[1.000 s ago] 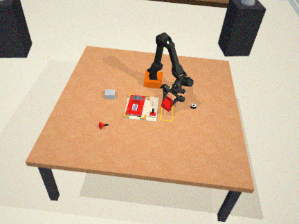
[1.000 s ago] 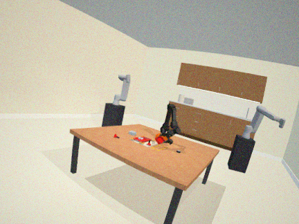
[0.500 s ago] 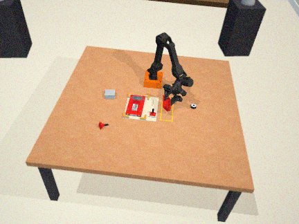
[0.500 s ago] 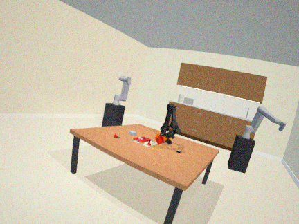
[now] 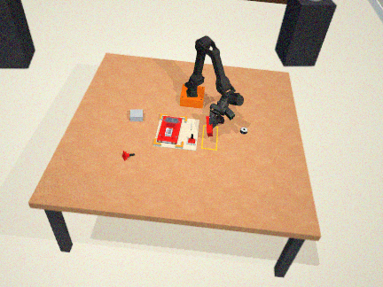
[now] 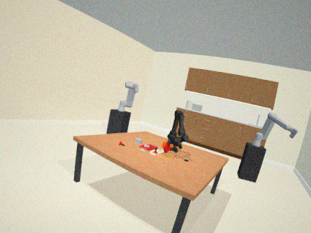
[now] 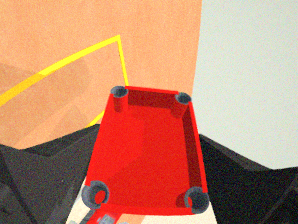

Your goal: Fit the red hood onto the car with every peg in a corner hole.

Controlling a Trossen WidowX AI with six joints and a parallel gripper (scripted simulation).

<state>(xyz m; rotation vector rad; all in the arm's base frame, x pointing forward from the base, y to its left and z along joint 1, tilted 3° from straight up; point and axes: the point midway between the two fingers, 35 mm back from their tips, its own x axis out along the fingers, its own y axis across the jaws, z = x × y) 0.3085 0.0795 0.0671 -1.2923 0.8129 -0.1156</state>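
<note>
The hood (image 5: pixel 209 128) (image 6: pixel 165 147) (image 7: pixel 140 150) is a red shell held off the table, steeply tilted in the top view. In the wrist view its hollow underside and grey-rimmed corner bosses face the camera. My gripper (image 5: pixel 213 121) (image 7: pixel 149 134) is shut on it, with a finger at each long side. The red chassis (image 5: pixel 164 135) (image 6: pixel 149 147) sits in the pale jig (image 5: pixel 195 124), left of the gripper in the top view. The light engine block (image 5: pixel 168 131) is on its deck. The pegs are too small to make out.
A yellow outline (image 5: pixel 209 149) (image 7: pixel 80 53) lies right of the jig. A red piece with a black post (image 5: pixel 191 140) stands on the jig's right part. A grey block (image 5: pixel 136 115), a red-and-black piece (image 5: pixel 126 155) and a small wheel (image 5: pixel 244 130) lie farther out.
</note>
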